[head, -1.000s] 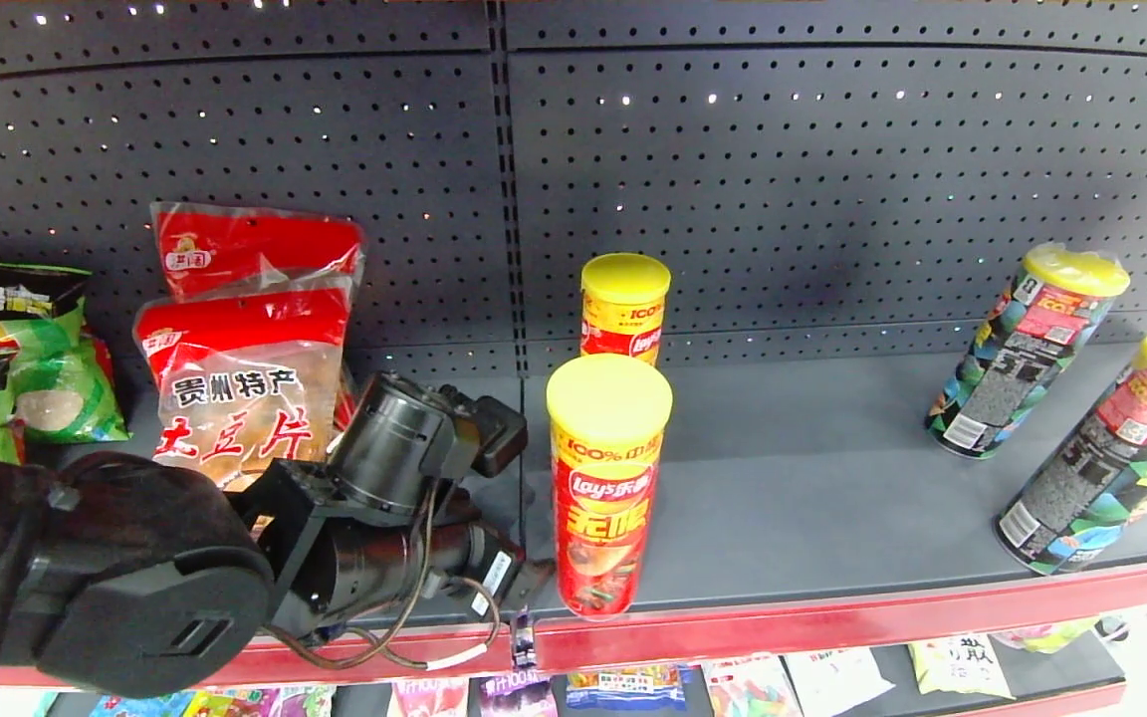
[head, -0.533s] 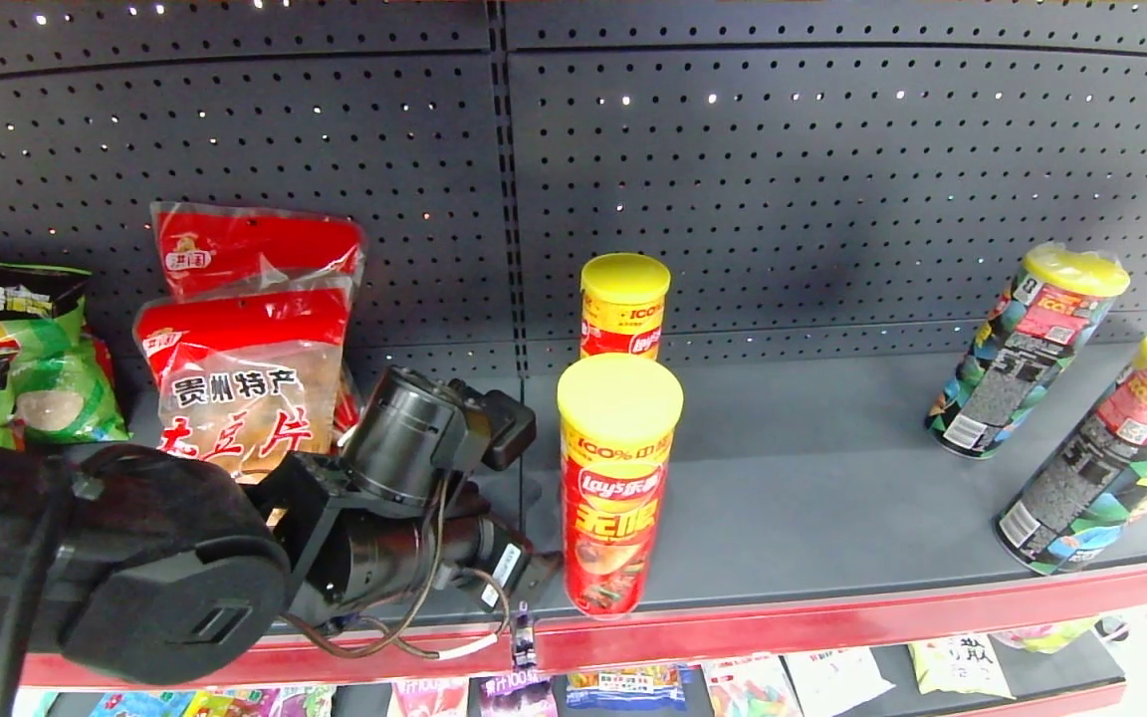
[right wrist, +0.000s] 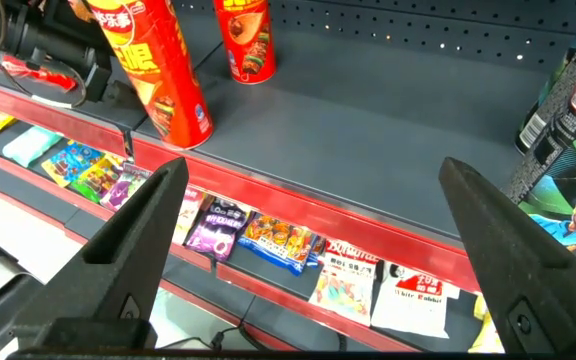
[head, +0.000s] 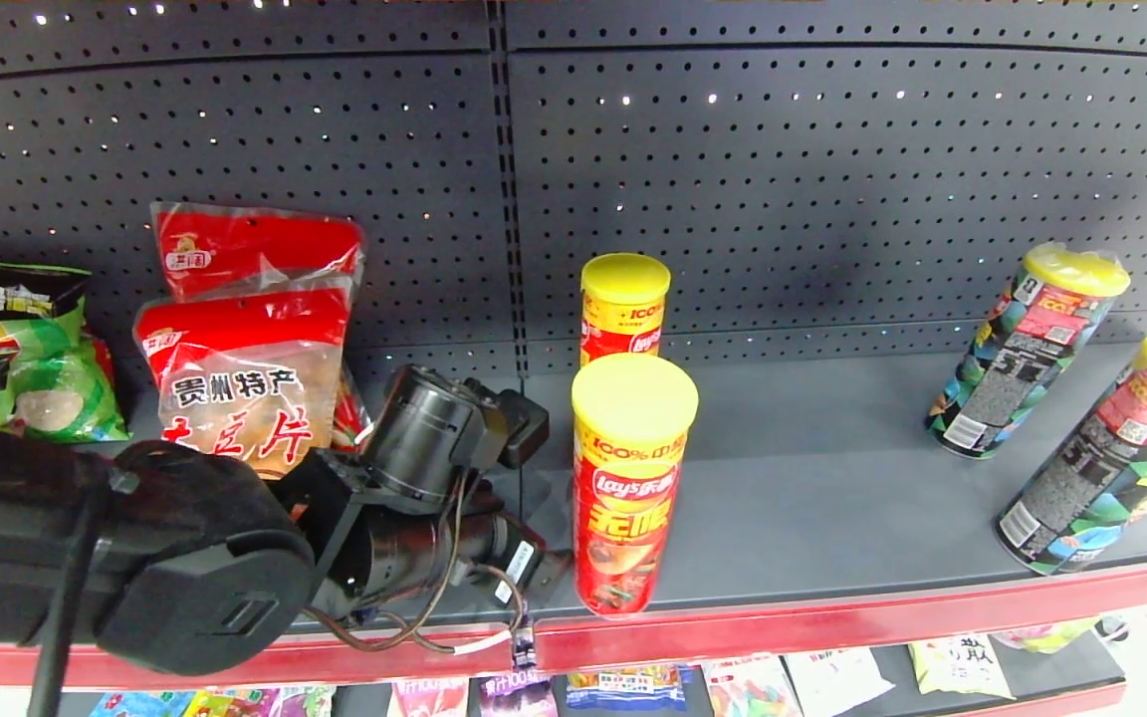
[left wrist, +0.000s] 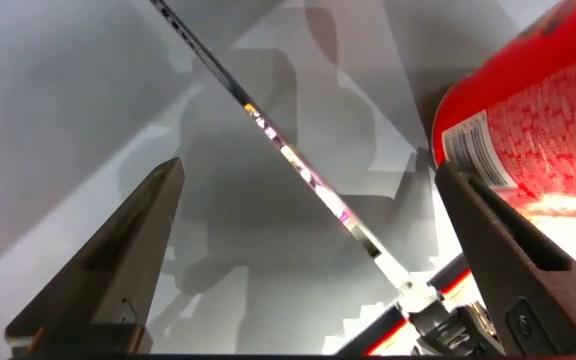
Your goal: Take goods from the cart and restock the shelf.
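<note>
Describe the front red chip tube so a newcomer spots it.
Find the dark grey shelf with the red front lip. Mid-shelf stand two tall red chip tubes with yellow lids. Yours is the front tube, at the lip; its twin stands behind.

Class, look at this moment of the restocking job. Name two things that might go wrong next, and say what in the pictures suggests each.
1. The front red can stands near the shelf's red front lip; the left gripper is open, the can beside one finger, not clamped, so a nudge may tip it off.
2. A second red can stands close behind; a push backward might knock it over.
</note>
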### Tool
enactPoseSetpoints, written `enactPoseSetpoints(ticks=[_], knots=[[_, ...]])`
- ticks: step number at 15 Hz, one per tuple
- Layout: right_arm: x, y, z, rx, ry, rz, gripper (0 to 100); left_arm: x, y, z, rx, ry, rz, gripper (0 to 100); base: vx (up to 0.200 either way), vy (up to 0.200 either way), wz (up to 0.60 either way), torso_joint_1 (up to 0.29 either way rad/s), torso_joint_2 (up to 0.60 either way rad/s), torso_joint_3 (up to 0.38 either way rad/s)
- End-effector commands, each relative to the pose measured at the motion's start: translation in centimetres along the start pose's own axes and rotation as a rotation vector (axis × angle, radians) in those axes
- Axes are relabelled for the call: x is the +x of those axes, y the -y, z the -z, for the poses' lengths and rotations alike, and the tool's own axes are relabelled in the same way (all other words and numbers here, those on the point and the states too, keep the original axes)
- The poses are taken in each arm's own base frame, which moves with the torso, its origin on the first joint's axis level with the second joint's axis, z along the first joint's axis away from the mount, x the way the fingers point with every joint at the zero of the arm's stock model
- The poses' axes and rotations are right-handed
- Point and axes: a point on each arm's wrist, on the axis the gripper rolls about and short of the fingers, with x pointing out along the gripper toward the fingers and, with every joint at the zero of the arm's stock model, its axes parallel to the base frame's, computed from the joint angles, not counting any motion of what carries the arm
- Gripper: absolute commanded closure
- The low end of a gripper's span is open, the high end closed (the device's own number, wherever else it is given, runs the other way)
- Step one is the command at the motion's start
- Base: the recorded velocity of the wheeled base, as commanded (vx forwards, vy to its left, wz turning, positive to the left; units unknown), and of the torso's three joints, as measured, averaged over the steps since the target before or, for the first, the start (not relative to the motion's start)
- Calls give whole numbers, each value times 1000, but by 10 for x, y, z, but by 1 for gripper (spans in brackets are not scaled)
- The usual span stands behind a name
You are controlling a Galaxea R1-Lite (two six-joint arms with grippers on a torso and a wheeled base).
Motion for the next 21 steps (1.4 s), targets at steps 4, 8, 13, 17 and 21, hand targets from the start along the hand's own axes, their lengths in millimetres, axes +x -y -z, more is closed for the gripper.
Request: enactPoseSetpoints(ticks=[4, 8, 13, 17, 21], knots=[[0, 0, 0, 0, 0, -1, 0, 5, 1, -3, 1, 0, 1, 0, 0, 0, 0, 0, 0, 0], [0, 0, 0, 0, -2, -2, 0, 8, 2, -5, 2, 3, 2, 0, 0, 0, 0, 0, 0, 0], [1, 0, 0, 0, -3, -2, 0, 10, 4, -6, 6, 3, 7, 0, 0, 0, 0, 0, 0, 0], [1, 0, 0, 16, -4, -4, 0, 10, 4, -6, 6, 4, 7, 0, 0, 0, 0, 0, 0, 0], [2, 0, 5, 17, -23, 1, 0, -16, -22, -11, -55, 63, -74, 0, 0, 0, 0, 0, 0, 0]])
